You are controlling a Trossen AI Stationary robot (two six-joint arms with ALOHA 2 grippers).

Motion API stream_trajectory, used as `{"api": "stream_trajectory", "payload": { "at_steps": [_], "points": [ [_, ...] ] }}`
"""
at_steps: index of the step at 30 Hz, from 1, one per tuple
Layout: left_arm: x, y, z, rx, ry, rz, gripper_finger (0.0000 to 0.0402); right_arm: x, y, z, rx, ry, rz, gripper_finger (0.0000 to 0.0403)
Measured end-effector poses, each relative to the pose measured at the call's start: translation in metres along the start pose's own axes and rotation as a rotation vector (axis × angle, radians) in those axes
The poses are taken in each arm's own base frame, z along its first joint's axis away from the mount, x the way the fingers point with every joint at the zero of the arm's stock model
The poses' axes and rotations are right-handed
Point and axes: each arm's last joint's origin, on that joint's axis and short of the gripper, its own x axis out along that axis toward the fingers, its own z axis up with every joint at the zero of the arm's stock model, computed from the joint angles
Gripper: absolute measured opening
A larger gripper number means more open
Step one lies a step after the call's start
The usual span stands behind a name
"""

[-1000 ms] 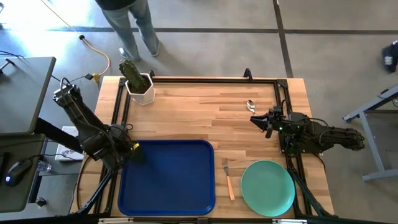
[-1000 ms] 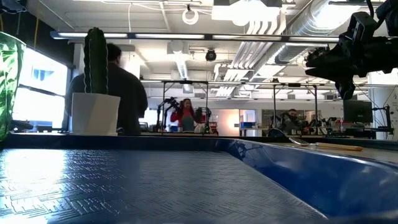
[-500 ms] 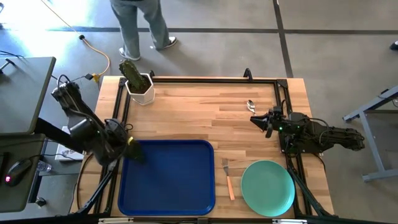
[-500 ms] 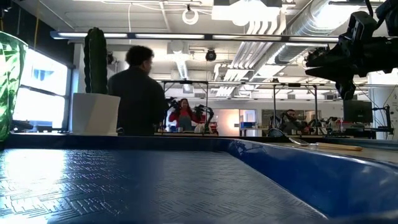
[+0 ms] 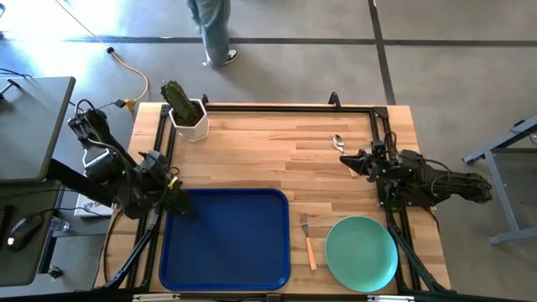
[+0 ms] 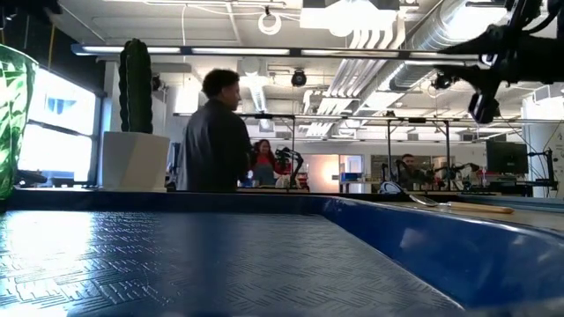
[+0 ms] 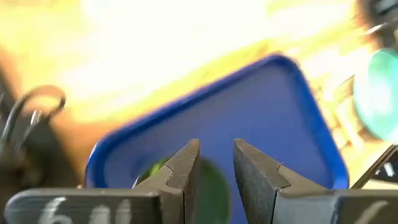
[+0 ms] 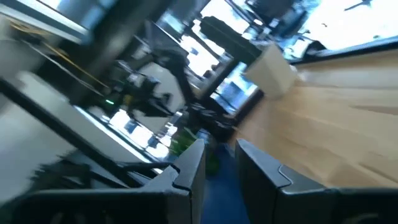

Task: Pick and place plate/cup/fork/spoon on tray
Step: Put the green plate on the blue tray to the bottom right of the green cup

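The translucent olive-green cup [image 6: 13,114] had been left standing in the dark blue rectangular tray's [image 5: 226,243] corner. The left gripper [image 7: 216,162], fingers slightly apart and empty, had been drawn back. The right gripper [image 5: 357,162], likewise narrowly parted, had been turned near the silver-bowled spoon [image 5: 338,143].

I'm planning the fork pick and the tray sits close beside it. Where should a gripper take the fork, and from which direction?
Probably from straight above, on the orange handle of the fork. It lies flat on the wood between the tray and the plate, tines pointing toward the far edge, so jaws closing across the thin handle should fit the narrow gaps on both sides.
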Motion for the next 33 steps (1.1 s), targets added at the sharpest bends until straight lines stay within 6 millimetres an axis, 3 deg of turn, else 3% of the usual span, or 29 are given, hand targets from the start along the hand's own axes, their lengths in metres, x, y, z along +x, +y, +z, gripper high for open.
{"api": "stream_trajectory", "payload": {
  "at_steps": [9, 15, 24, 33],
  "points": [
    [-0.001, -0.005, 0.007, 0.141, -0.261, -0.105, 0.0085, -0.008, 0.042, 0.036, -0.010, -0.067, 0.149, 0.0080],
    [-0.003, -0.003, 0.014, 0.222, -0.341, -0.115, 0.0085, -0.005, 0.074, 0.060, 0.059, 0.053, 0.133, 0.0080],
    [-0.008, 0.001, 0.023, 0.305, -0.362, -0.146, 0.0085, 0.028, 0.104, 0.079, 0.274, 0.429, -0.142, 0.0080],
    [-0.011, 0.002, 0.025, 0.360, -0.363, -0.167, 0.0085, 0.072, 0.120, 0.072, 0.385, 0.705, -0.367, 0.0080]
  ]
}}
